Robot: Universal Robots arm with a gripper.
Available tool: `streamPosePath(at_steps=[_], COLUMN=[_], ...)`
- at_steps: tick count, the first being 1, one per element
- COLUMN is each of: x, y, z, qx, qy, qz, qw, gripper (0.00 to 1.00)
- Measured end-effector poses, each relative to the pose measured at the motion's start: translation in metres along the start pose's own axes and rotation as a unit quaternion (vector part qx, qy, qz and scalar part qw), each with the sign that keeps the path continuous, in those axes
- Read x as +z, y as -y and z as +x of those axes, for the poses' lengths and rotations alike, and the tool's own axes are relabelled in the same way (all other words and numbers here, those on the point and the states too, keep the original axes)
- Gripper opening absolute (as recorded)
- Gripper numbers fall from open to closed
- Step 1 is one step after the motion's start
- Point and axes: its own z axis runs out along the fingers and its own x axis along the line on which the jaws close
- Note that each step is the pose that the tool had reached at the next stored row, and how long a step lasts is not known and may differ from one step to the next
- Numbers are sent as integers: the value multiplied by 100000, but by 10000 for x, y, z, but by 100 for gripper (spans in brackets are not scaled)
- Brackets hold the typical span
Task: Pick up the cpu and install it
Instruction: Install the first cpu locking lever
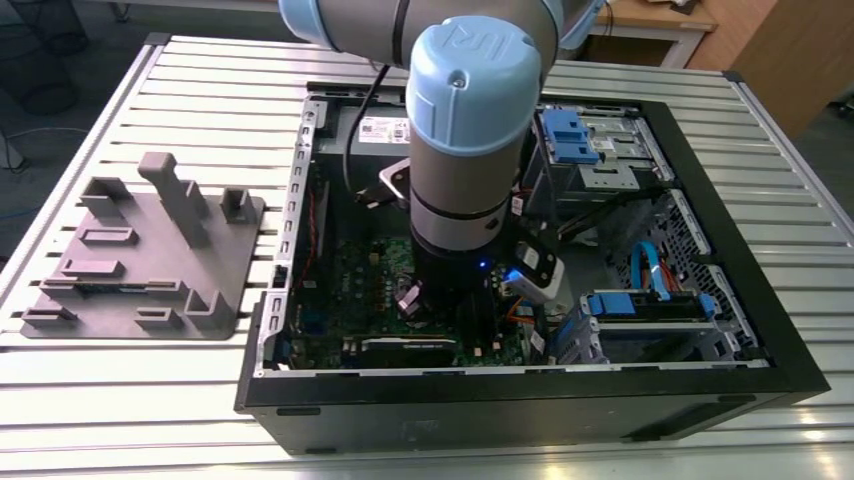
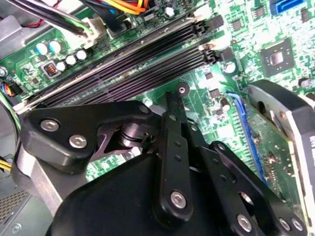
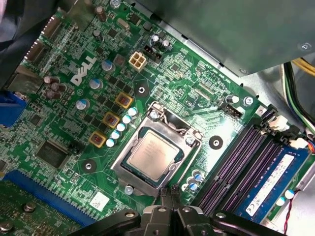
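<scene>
Your arm is lowered inside the open computer case (image 1: pixel 747 390); the cpu (image 3: pixel 155 155) already lies flat in the silver socket frame (image 3: pixel 129 172) on the green motherboard (image 3: pixel 88 123). The gripper (image 3: pixel 170 209), just beside the socket, is closed. I judge placement done, so the next move calls for a straight, clean retreat.

A slatted metal bench (image 1: pixel 160 400) carries an open computer case (image 1: pixel 534 400) and, beside it, a grey tray (image 1: pixel 120 290).
</scene>
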Motion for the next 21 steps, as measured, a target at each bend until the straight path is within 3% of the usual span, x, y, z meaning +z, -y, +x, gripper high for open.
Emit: streamPosePath(at_steps=[11,21], x=[16,-193], y=[14,22], z=[0,-11], qx=[0,21], qy=[58,60], qz=[-33,-32], qw=[100000,100000], gripper=[11,11])
